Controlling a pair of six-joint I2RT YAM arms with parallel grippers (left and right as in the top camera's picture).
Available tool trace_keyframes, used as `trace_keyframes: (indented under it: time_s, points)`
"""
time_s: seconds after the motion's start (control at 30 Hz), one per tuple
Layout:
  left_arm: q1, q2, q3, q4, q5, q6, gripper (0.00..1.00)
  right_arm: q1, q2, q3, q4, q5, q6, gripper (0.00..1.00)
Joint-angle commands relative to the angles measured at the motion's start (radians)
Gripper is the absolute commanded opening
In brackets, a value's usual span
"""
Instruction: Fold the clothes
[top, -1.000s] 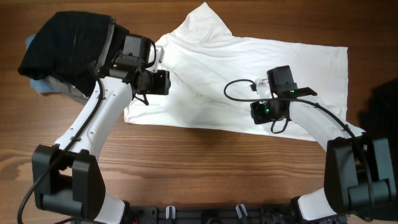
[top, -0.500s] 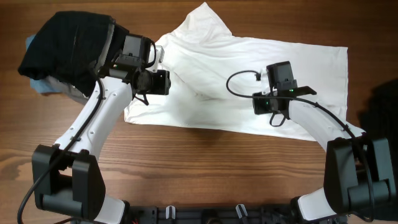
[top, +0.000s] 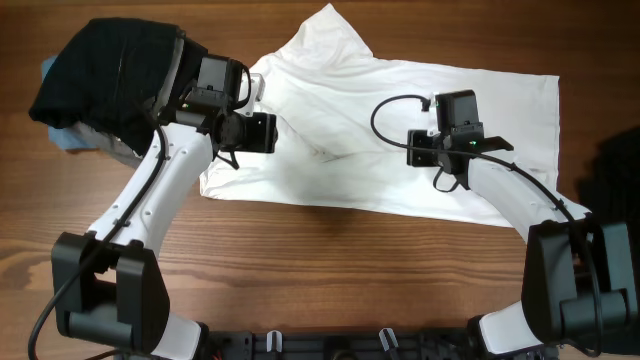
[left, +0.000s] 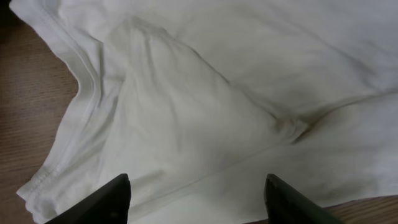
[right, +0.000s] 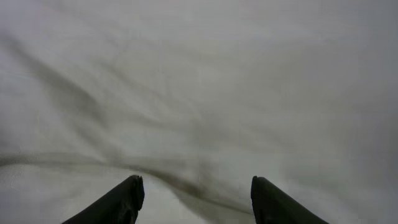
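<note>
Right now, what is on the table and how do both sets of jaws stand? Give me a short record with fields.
shirt: white, spread on the wooden table, one sleeve showing at the far side
left pile: black garment lying over a light blue piece
right edge: dark cloth, partly out of frame
left jaws: open, over the shirt's left end, holding nothing
right jaws: open, over the shirt's middle, holding nothing
</note>
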Motion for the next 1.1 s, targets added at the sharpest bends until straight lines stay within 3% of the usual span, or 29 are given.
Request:
trace_keyframes:
  time_s: [0.0, 0.23, 0.3, 0.4, 0.5, 0.57, 0.63, 0.67, 0.7, 0.8, 0.83, 0.87, 0.9, 0.93, 0.97, 1.07]
  points:
    - [-0.019, 0.070, 0.013, 0.047, 0.026, 0.097, 0.69, -0.002, -0.050, 0.015, -0.051, -0.069, 0.000, 0.60]
    - [-0.017, 0.276, 0.013, 0.239, -0.070, 0.135, 0.72, -0.002, -0.210, 0.015, -0.182, -0.069, 0.039, 0.61]
    - [-0.016, 0.289, 0.013, 0.285, -0.130, 0.101, 0.80, -0.002, -0.245, 0.015, -0.217, -0.070, 0.069, 0.62]
    - [-0.012, 0.291, 0.013, 0.340, -0.135, 0.097, 0.84, -0.002, -0.256, 0.014, -0.272, -0.069, 0.134, 0.63]
    - [0.005, 0.307, 0.013, 0.373, -0.135, 0.085, 0.80, -0.003, -0.243, 0.014, -0.329, -0.030, 0.273, 0.64]
    - [0.021, 0.327, 0.013, 0.375, -0.135, 0.078, 0.67, -0.003, -0.236, 0.014, -0.355, 0.007, 0.357, 0.65]
    - [0.034, 0.343, 0.013, 0.352, -0.135, 0.078, 0.36, -0.004, -0.234, 0.014, -0.379, 0.039, 0.414, 0.66]
    - [0.043, 0.344, 0.013, 0.334, -0.135, 0.068, 0.16, -0.009, -0.234, 0.014, -0.388, 0.052, 0.428, 0.66]
    - [0.053, 0.343, 0.013, 0.323, -0.136, 0.055, 0.04, -0.019, -0.234, 0.014, -0.396, 0.052, 0.430, 0.66]
    - [0.113, 0.297, 0.014, 0.304, -0.133, -0.064, 0.04, -0.061, -0.234, 0.014, -0.420, 0.051, 0.433, 0.66]
    - [0.129, 0.280, 0.014, 0.304, -0.121, -0.084, 0.04, -0.075, -0.234, 0.014, -0.436, 0.052, 0.447, 0.66]
    - [0.153, 0.254, 0.014, 0.304, -0.079, -0.087, 0.11, -0.095, -0.234, 0.014, -0.454, 0.051, 0.449, 0.66]
    - [0.167, 0.238, 0.014, 0.304, -0.045, -0.087, 0.25, -0.114, -0.234, 0.014, -0.464, 0.051, 0.448, 0.67]
    - [0.175, 0.228, 0.014, 0.304, -0.020, -0.087, 0.52, -0.127, -0.234, 0.013, -0.466, 0.051, 0.449, 0.67]
    - [0.180, 0.220, 0.014, 0.300, -0.005, -0.086, 0.61, -0.147, -0.234, 0.014, -0.469, 0.052, 0.448, 0.67]
    - [0.181, 0.190, 0.014, 0.248, -0.003, -0.086, 0.73, -0.241, -0.234, 0.014, -0.483, 0.047, 0.448, 0.71]
